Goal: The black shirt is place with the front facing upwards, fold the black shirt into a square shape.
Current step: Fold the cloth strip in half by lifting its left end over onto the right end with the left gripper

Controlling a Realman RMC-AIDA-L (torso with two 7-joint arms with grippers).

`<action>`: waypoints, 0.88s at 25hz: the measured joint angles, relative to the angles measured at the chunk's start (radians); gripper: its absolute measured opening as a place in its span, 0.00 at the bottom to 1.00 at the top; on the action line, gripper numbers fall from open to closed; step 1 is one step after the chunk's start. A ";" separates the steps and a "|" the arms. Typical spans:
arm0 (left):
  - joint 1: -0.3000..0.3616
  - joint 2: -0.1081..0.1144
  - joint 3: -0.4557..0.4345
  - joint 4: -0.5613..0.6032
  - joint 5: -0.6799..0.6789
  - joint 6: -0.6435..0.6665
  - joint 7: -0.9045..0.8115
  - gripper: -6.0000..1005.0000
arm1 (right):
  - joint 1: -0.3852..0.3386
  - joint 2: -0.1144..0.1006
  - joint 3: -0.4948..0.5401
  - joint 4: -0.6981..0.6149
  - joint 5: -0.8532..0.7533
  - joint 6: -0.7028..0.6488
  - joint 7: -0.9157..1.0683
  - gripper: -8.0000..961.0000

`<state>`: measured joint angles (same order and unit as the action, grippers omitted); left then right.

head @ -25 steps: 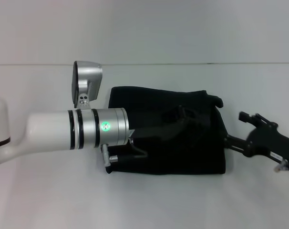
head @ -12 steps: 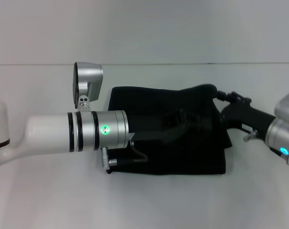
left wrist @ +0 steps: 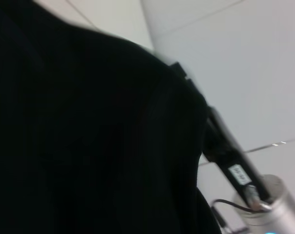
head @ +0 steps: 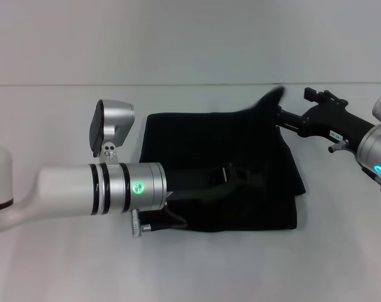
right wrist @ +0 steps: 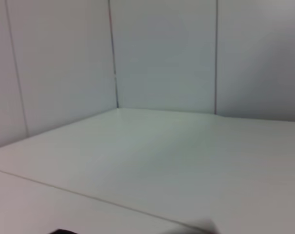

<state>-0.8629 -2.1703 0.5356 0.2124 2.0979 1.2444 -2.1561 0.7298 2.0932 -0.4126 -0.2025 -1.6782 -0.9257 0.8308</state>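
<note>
The black shirt (head: 203, 138) lies folded into a rough rectangle on the white table (head: 65, 264). My right gripper (head: 283, 116) is at the shirt's far right corner, wide open, and that corner stands lifted off the table. My left gripper (head: 231, 175) reaches in from the left and sits low over the middle of the shirt, black against black. In the left wrist view the black shirt (left wrist: 89, 136) fills most of the picture, and the right gripper (left wrist: 213, 134) meets its raised edge.
The left arm's white and silver forearm (head: 102, 189) crosses the table's left half. Its wrist camera housing (head: 110, 126) stands beside the shirt's left edge. A white wall (head: 190, 38) bounds the table at the back. The right wrist view shows bare table (right wrist: 147, 165) and wall panels.
The right gripper has moved from beside the shirt's right edge to its far right corner and risen, and that corner stands higher. The left arm has shifted slightly nearer.
</note>
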 joint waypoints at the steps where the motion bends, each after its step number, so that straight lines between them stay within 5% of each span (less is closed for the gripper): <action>1: 0.000 0.000 0.002 -0.008 0.000 -0.022 0.009 0.04 | -0.002 0.000 0.000 0.000 0.000 0.010 -0.001 0.98; 11: -0.015 -0.002 0.013 -0.045 0.001 -0.073 0.027 0.12 | -0.084 -0.001 0.072 -0.011 0.109 0.009 -0.003 0.98; 17: 0.007 0.005 0.006 0.006 -0.009 0.113 0.028 0.31 | -0.190 -0.005 0.111 -0.022 0.257 -0.144 -0.001 0.98; 22: 0.084 0.013 -0.002 0.159 -0.033 0.260 0.050 0.45 | -0.260 -0.011 0.078 -0.045 0.193 -0.333 0.002 0.98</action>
<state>-0.7787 -2.1570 0.5333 0.3719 2.0648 1.5042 -2.1066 0.4698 2.0826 -0.3350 -0.2476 -1.4847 -1.2591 0.8333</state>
